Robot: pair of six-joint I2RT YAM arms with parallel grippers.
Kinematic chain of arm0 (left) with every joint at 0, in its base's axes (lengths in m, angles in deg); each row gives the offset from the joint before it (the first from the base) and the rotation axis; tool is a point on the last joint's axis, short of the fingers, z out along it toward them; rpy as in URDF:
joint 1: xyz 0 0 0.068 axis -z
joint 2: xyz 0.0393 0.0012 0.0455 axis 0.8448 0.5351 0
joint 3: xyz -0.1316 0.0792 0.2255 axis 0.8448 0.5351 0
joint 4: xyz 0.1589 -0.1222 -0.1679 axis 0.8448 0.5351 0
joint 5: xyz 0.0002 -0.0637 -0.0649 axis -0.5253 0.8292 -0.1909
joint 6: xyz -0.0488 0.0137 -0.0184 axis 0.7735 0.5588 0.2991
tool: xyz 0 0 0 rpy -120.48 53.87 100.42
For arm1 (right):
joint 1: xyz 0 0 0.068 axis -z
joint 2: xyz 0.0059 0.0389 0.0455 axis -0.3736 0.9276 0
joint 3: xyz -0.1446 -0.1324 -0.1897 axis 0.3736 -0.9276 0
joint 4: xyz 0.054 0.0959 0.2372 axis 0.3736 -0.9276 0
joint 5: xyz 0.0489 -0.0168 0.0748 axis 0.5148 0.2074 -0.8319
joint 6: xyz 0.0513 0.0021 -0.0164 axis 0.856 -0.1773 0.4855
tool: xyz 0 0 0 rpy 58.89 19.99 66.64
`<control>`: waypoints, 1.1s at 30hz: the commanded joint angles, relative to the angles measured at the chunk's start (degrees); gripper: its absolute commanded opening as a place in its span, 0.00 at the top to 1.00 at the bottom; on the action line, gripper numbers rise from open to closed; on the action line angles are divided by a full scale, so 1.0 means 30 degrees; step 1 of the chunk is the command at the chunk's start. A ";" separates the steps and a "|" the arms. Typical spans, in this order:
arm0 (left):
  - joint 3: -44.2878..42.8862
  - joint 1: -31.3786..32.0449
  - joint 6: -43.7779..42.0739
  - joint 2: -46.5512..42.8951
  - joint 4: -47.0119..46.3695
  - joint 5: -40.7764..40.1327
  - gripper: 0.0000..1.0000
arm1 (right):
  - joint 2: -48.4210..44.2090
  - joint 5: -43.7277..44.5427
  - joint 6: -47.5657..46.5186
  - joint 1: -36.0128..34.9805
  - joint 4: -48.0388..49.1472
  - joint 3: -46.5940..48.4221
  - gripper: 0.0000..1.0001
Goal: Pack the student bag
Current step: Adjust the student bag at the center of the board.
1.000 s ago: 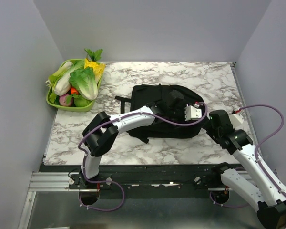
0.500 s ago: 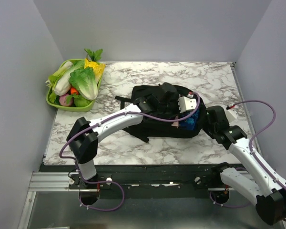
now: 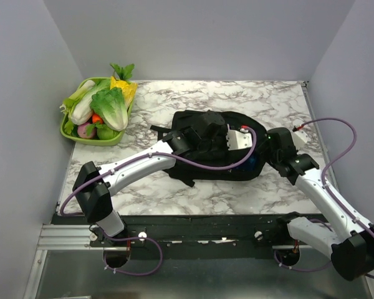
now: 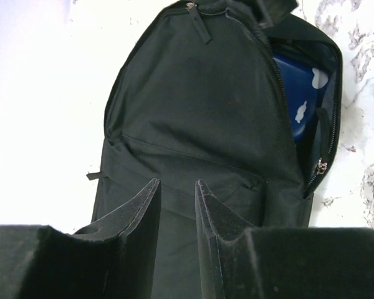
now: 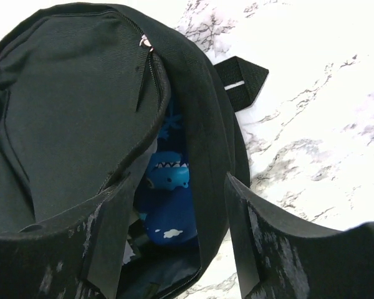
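Observation:
The student bag (image 3: 206, 171) lies flat on the marble, a floppy black backpack with its top end to the right. Its main zipper gapes along that end, and a blue patterned case (image 5: 168, 199) shows inside (image 4: 302, 93). My left gripper (image 3: 248, 144) hovers over the bag's front panel (image 4: 193, 106). Its jaws (image 4: 177, 182) stand a narrow gap apart, open with nothing between them. My right gripper (image 3: 271, 142) is open wide (image 5: 174, 180) at the bag's mouth. One finger (image 5: 112, 237) is over the front flap, the other (image 5: 243, 230) is outside over the marble.
A green tray (image 3: 71, 134) of toy vegetables sits at the table's far left corner. The bag's grab handle (image 5: 240, 81) and loose strap ends (image 3: 159, 129) stick out onto the marble table (image 3: 268, 99). Grey walls close in the back and both sides.
My left gripper has pulled back leftward over the bag and its jaws have narrowed. My right gripper has moved forward to the bag's open end.

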 commanded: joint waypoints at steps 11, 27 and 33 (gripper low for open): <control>-0.2462 0.1662 0.3254 0.1228 0.3194 -0.0509 0.57 | -0.1305 -0.5228 0.3461 0.0137 0.3517 -0.2023 0.40; -0.2932 0.1662 0.3987 0.0906 0.4131 -0.0540 0.57 | -0.1953 -0.3416 0.4635 0.0284 0.3428 -0.2056 0.28; -0.2259 0.1692 0.4865 0.0701 0.4103 0.0163 0.55 | -0.4648 -0.1571 0.4459 0.0400 0.3254 -0.2700 0.27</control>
